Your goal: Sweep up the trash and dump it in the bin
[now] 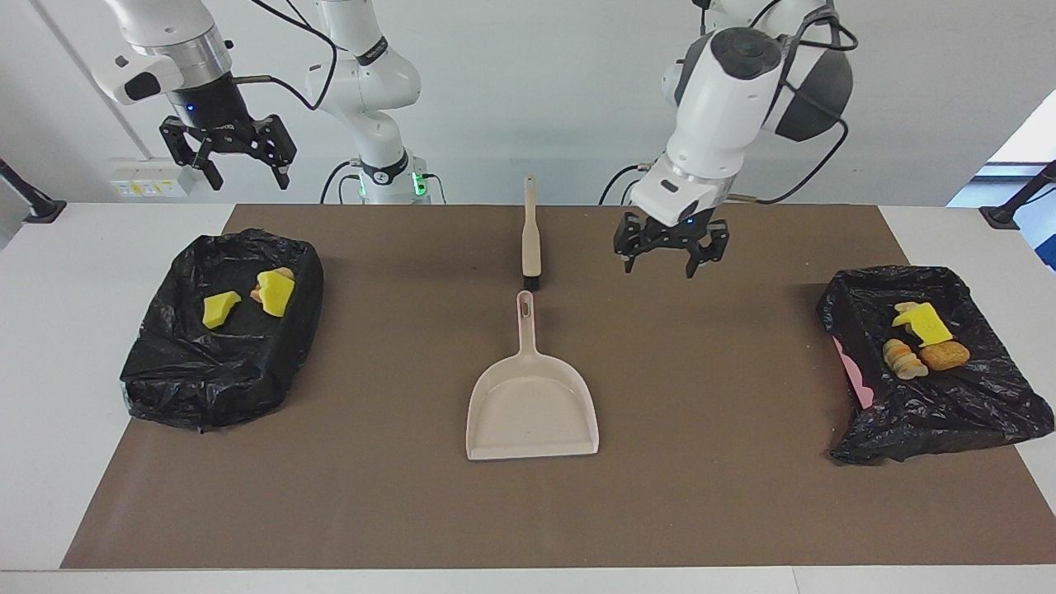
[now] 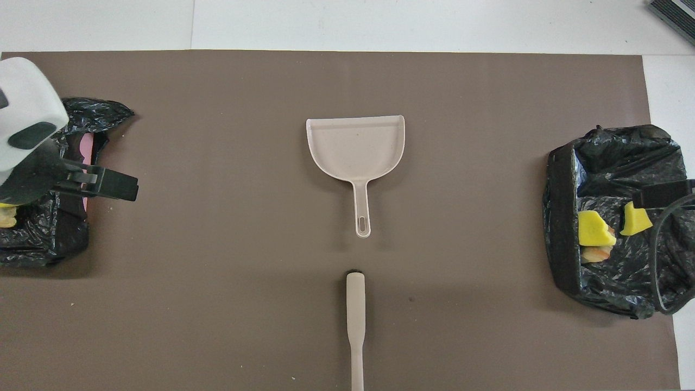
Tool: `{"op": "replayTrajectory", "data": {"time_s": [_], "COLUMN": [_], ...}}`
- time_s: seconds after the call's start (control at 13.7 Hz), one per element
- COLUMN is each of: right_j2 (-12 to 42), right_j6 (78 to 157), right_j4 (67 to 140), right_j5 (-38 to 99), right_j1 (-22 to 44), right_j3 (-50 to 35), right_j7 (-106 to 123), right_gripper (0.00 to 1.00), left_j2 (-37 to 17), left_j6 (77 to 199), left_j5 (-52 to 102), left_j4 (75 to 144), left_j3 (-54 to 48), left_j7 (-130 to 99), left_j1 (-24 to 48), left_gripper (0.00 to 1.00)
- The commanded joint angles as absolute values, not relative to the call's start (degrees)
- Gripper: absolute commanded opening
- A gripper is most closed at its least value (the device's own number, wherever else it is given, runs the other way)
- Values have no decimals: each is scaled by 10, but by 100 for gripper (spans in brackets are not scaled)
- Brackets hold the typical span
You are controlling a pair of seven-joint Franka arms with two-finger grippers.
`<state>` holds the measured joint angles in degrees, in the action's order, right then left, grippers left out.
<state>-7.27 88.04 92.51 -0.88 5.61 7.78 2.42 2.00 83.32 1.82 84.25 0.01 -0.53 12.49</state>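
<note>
Trash lies in two black-lined bins: yellow sponge bits and a pale lump (image 1: pixel 271 291) in the bin (image 1: pixel 165 363) beneath the raised, waiting right hand (image 1: pixel 228 158), and a yellow piece with beige and orange-brown lumps (image 1: pixel 922 342) in the bin (image 1: pixel 949 412) at the left arm's end of the table (image 1: pixel 66 412). Left hand (image 1: pixel 671 250), fingers spread and empty, hangs over the brown mat (image 1: pixel 726 495) between the brush (image 1: pixel 531 235) and that bin. Beige dustpan (image 1: pixel 532 400) lies empty on the mat, farther from the robots than the brush, its handle pointing at the bristles.
</note>
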Motion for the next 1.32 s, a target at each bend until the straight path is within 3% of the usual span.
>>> {"op": "replayTrajectory", "data": {"time_s": [0.0, 0.73, 1.24], "right_j2": [-81, -82, -83], "right_j6": [895, 888, 887], "right_j4": [937, 939, 939], "right_j5": [-8, -7, -7], "right_j1": [52, 52, 53], "right_j3": [74, 74, 74], "right_j7": [39, 37, 34], "right_gripper": [100, 100, 100], "left_j2": [45, 57, 32], "left_j6": [817, 790, 784], "left_j5": [13, 13, -3], "left_j4": [867, 872, 839], "left_j3": [-5, 3, 6], "left_j7": [4, 69, 105], "left_j1": [112, 73, 65], "left_gripper": [100, 100, 100]}}
